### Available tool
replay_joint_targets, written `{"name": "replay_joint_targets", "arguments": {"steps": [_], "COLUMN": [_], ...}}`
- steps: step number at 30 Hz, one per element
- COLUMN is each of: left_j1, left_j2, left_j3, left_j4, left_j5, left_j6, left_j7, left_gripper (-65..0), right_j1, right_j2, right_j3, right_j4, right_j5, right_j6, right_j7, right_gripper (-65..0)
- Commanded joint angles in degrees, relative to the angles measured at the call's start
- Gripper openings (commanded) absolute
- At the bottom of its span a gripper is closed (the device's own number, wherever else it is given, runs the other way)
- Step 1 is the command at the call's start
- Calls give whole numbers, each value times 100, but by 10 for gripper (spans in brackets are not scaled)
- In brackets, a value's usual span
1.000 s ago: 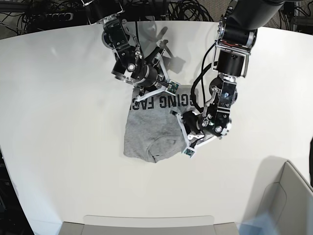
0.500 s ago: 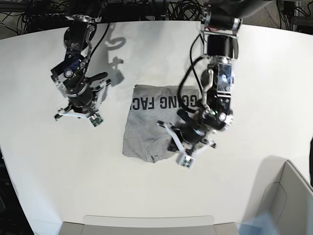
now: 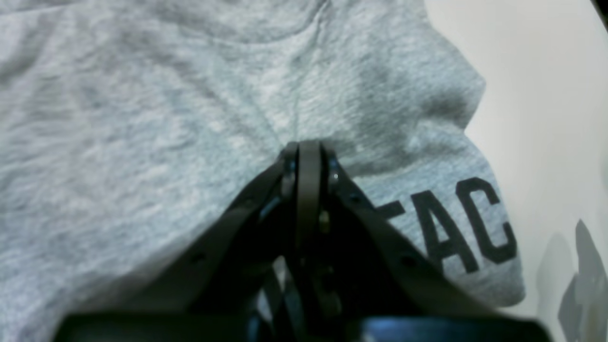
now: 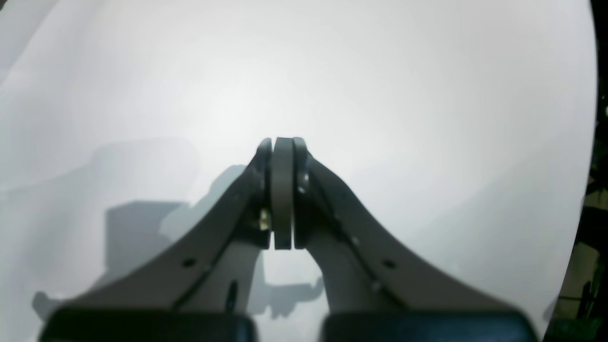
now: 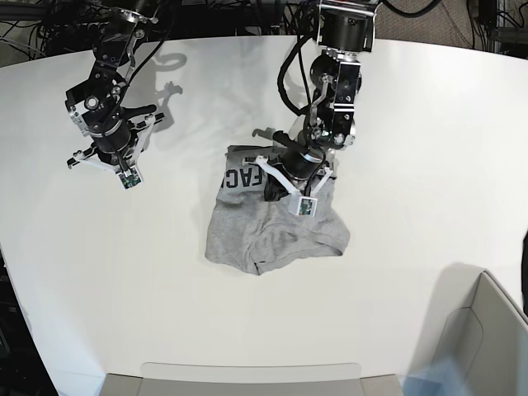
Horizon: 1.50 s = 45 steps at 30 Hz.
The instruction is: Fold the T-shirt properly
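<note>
The heather-grey T-shirt (image 5: 272,235) lies folded small in the middle of the white table (image 5: 165,272). Its print faces up along the far edge, and black letters "FAC" show at its upper left edge. My left gripper (image 5: 275,191) is shut, with its tips above the plain grey cloth beside the lettering. In the left wrist view the left gripper (image 3: 308,146) is over the T-shirt (image 3: 142,118) at a crease, and no cloth shows between the jaws. My right gripper (image 5: 106,157) is shut and empty over bare table far left of the shirt. The right wrist view shows the right gripper (image 4: 283,142) shut.
A grey box (image 5: 487,330) stands at the front right corner. A flat tray edge (image 5: 247,375) lies along the table's front edge. Cables (image 5: 264,12) run behind the table's far edge.
My left gripper has moved from the shirt's lower right edge up over its middle beside the lettering, and the shirt's lower right corner now bulges outward. My right arm has swung away to the far left.
</note>
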Motion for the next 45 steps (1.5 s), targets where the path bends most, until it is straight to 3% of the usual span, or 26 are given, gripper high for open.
{"name": "replay_joint_targets", "arguments": {"steps": [1, 4, 9, 17, 22, 24, 30, 35, 38, 45], "left_j1": [-136, -268, -417, -813, -989, -997, -945, -619, -400, 585], "left_j2": [27, 0, -668, -1732, -2285, -2452, -2523, -2479, -2259, -2110], "left_j3": [-8, -17, -61, -703, -712, -712, -712, -1318, -1749, -2083], "left_j4": [-119, -585, -1165, -1842, -2238, -2255, -1710, -31, 1182, 3099], "left_j5": [91, 118, 91, 82, 82, 82, 82, 82, 100, 109], "left_j6": [75, 84, 84, 31, -637, -672, -672, -672, -672, -654], "left_j7": [90, 90, -104, -77, -121, -121, -25, 837, 1180, 1909], "left_gripper": [-650, -650, -650, -650, -650, -650, -650, -650, -650, -650], "right_j1": [76, 76, 85, 85, 85, 85, 120, 304, 340, -135], "right_j2": [32, 32, 32, 14, -21, -21, -30, -30, -39, -373], "right_j3": [-21, -30, -3, -30, -39, -39, -39, -39, -39, -39], "right_j4": [106, 115, 124, 124, 124, 124, 124, 132, 458, 1011], "right_j5": [48, 48, 40, 40, 40, 40, 48, 57, 57, 13], "right_j6": [89, 89, 89, 89, 89, 89, 89, 89, 89, 89], "right_j7": [115, 115, 115, 115, 115, 115, 115, 115, 115, 80], "right_gripper": [-645, -645, -645, -645, -645, -645, -645, -645, -645, -645]}}
